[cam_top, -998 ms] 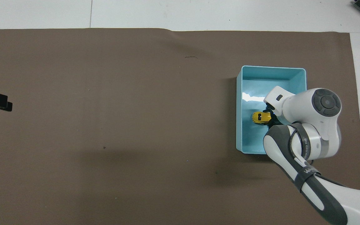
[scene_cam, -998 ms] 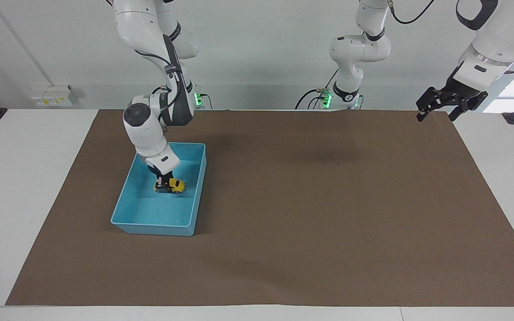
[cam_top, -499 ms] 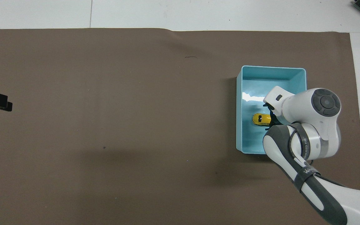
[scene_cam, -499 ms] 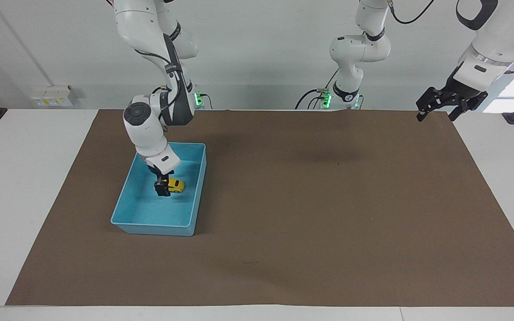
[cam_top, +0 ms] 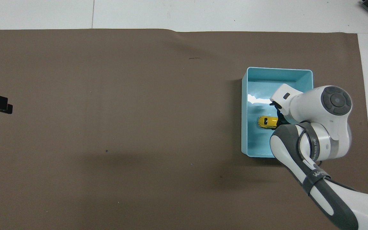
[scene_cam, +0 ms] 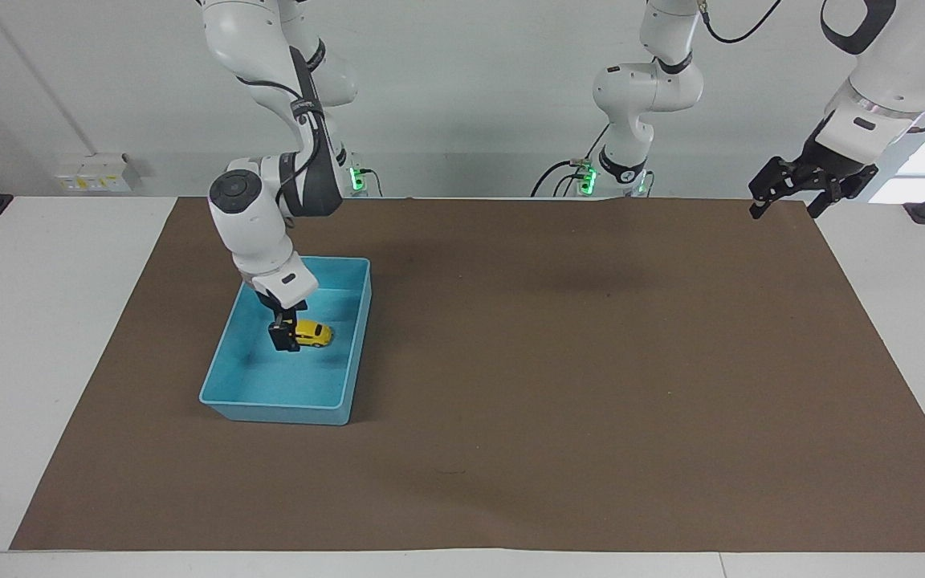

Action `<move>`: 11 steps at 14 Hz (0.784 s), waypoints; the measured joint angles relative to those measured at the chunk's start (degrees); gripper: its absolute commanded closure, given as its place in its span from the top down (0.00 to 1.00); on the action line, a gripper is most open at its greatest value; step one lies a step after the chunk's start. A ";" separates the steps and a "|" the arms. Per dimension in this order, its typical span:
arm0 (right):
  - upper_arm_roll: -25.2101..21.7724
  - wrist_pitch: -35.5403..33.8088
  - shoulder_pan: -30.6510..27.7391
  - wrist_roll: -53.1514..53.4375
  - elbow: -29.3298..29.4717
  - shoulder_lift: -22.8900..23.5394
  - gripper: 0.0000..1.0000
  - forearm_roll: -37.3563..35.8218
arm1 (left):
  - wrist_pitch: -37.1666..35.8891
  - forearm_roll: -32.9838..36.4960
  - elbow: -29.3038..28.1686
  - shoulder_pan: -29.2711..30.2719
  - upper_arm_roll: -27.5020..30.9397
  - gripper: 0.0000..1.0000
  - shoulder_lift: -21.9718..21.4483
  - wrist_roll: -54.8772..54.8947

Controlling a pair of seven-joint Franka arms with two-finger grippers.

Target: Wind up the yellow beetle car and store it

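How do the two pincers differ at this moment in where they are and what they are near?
The right pincer hangs low inside the light blue bin, just beside the yellow beetle car; the left pincer waits high over the brown mat's corner at the left arm's end, near nothing. The right pincer points steeply down; the left does too. Both are open and hold nothing.

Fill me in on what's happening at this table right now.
The yellow beetle car lies on the floor of the light blue bin, which sits on the brown mat toward the right arm's end of the table. The right gripper is open over the bin, right beside the car, no longer gripping it. The left gripper waits open, raised over the mat's corner at its own end.
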 measured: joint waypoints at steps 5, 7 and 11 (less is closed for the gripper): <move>-0.03 -6.52 -0.02 0.00 4.91 -1.44 1.00 0.08 | 0.00 0.00 0.00 0.00 0.00 1.00 0.00 0.00; -0.03 -7.89 -0.03 0.00 6.20 -1.84 1.00 0.09 | 0.00 0.00 0.00 0.00 0.00 1.00 0.00 0.00; -0.06 -11.74 -0.04 0.26 9.26 -2.58 1.00 0.14 | 0.00 0.00 0.00 0.00 0.00 1.00 0.00 0.00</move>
